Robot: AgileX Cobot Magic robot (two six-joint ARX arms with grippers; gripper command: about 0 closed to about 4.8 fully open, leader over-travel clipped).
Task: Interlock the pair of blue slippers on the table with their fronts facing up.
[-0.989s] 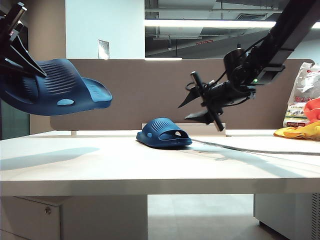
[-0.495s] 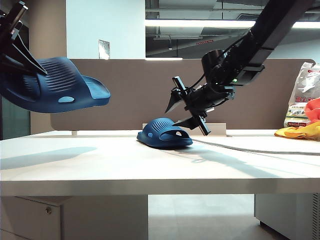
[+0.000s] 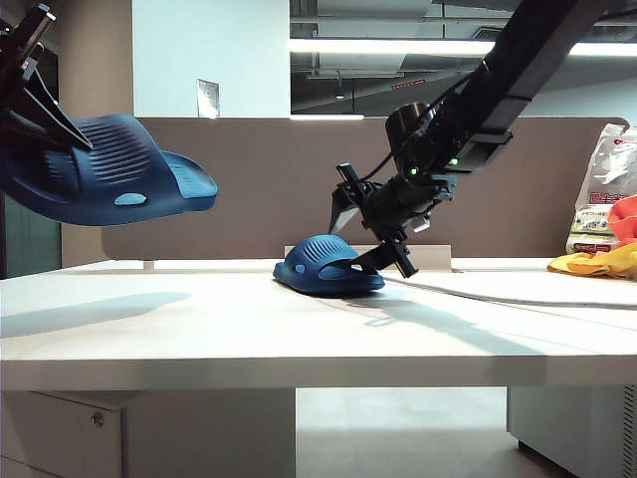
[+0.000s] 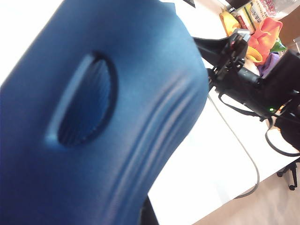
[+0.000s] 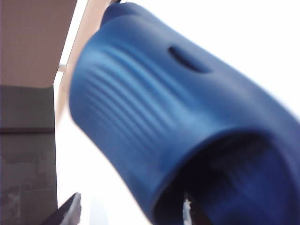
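Observation:
One blue slipper (image 3: pixel 109 174) hangs in the air at the far left, above the table (image 3: pixel 199 329), with my left gripper (image 3: pixel 60 134) shut on its strap. It fills much of the left wrist view as slipper (image 4: pixel 93 117), with a dark bit of finger (image 4: pixel 147 216) showing. The other slipper (image 3: pixel 328 267) lies sole-down at mid-table. My right gripper (image 3: pixel 363 244) is open at it. In the right wrist view one finger (image 5: pixel 187 211) is inside the opening of the slipper (image 5: pixel 154 103) and the other finger (image 5: pixel 70 211) is outside the strap.
A grey-brown divider panel (image 3: pixel 249 179) stands behind the table. A cable (image 3: pixel 498 290) runs across the table to the right. Yellow cloth (image 3: pixel 597 262) and a plastic bag (image 3: pixel 602 184) sit at the far right edge.
My right gripper has swung left and down from mid-air onto the slipper on the table, its jaws spreading wider. The left gripper and its slipper have stayed where they were.

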